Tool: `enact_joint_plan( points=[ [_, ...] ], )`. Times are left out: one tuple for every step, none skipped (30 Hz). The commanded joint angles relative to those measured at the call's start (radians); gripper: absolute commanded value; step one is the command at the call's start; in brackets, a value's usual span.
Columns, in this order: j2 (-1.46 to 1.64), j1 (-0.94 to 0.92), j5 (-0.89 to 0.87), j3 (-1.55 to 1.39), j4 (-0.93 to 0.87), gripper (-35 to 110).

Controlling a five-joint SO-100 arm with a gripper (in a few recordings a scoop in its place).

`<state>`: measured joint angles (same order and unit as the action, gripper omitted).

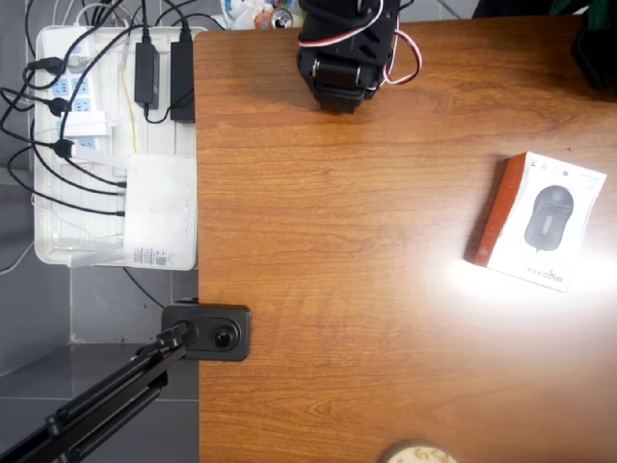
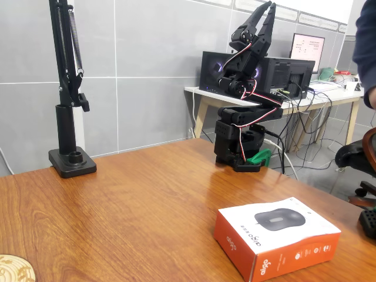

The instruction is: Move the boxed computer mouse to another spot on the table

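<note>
Overhead view shows you the boxed computer mouse [image 1: 536, 221] lying flat near the table's [image 1: 337, 289] right edge, well apart from the folded arm at the far edge, whose gripper [image 2: 262, 16] points up with fingers a little open, holding nothing.

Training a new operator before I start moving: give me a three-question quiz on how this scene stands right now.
1. True or false: the gripper is holding the boxed computer mouse.
2. In the fixed view, which way does the gripper point? A) down at the table B) upward C) at the box
3. Fill in: in the overhead view, the boxed computer mouse lies near the table's ____ edge.

Key: 1 false, the box lies alone on the table, apart from the arm. 2 B, the arm is folded at its base. 3 right.
</note>
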<state>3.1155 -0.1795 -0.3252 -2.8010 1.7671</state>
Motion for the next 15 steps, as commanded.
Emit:
enact_joint_plan(
  points=[
    [-0.008,-0.003,0.098,0.000,-0.018,0],
    [-0.008,0.011,0.086,0.002,-0.109,0],
    [-0.008,0.043,-0.012,0.002,-0.238,0],
    [-0.008,0.097,-0.084,0.015,-0.388,0],
    [-0.006,0.156,-0.124,0.080,-0.572,0],
    [-0.006,0.213,-0.163,0.189,-0.788,0],
    [-0.006,0.305,-0.236,0.328,-1.054,0],
    [-0.031,0.465,-0.365,0.468,-1.310,0],
    [-0.101,0.669,-0.523,0.578,-1.424,0],
    [-0.207,0.885,-0.721,0.655,-1.422,0],
    [-0.327,1.026,-0.802,0.735,-1.396,0],
    [-0.453,1.008,-0.792,0.815,-1.344,2],
    [-0.546,0.959,-0.729,0.874,-1.324,1],
    [-0.609,1.005,-0.724,0.937,-1.393,3],
    [-0.649,1.106,-0.718,1.012,-1.536,6]
  ],
)
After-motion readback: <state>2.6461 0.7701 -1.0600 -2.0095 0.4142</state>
